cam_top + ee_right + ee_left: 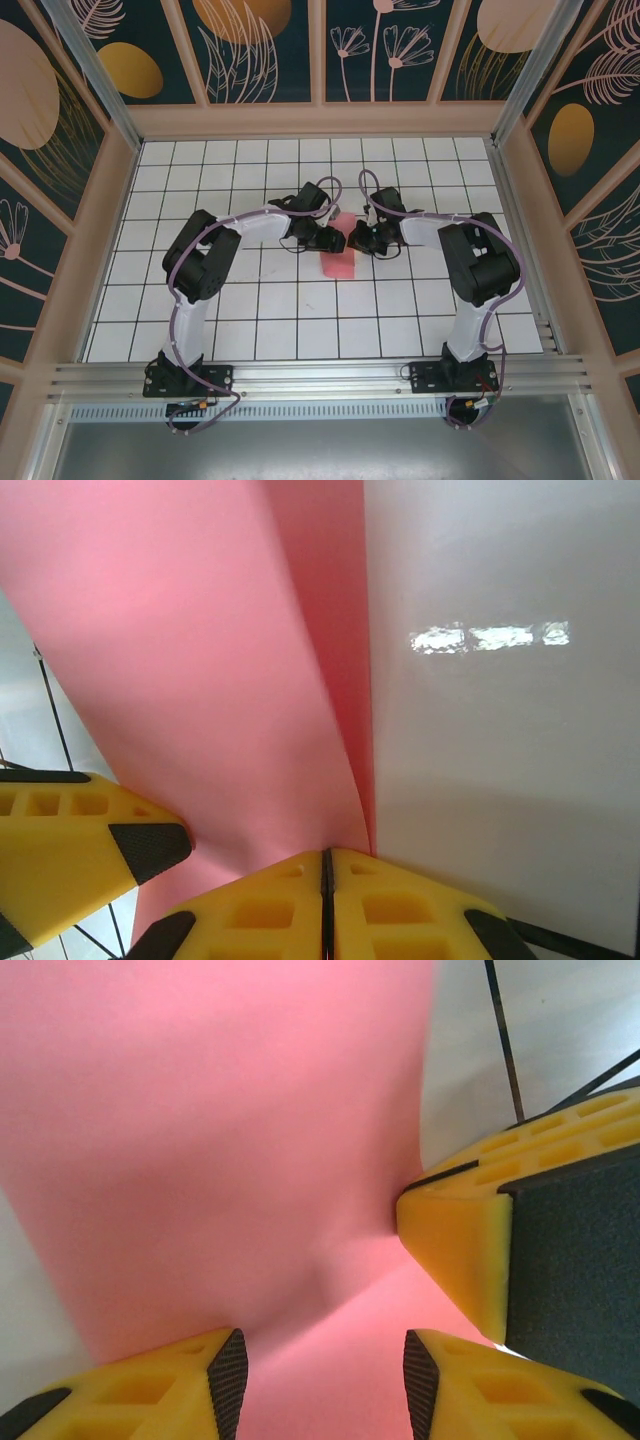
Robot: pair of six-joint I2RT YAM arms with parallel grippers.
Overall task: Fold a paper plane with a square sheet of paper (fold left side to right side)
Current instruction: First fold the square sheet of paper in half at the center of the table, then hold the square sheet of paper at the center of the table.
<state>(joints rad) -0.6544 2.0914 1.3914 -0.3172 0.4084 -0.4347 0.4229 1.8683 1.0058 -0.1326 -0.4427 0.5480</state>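
The square sheet of paper is salmon pink and lies between the two grippers at the middle of the table, partly lifted. In the right wrist view one flap rises over a darker layer, and both run down to my right gripper, which is shut on the sheet's edge. My left gripper is half open, its black pads standing apart over the pink paper. The right gripper's yellow finger meets the paper close beside it. Seen from above, the left gripper and right gripper almost touch.
A white tiled table with black grid lines carries the scene, enclosed by wooden walls on three sides. Both arms reach in from the near edge, and a metal rail runs along that edge.
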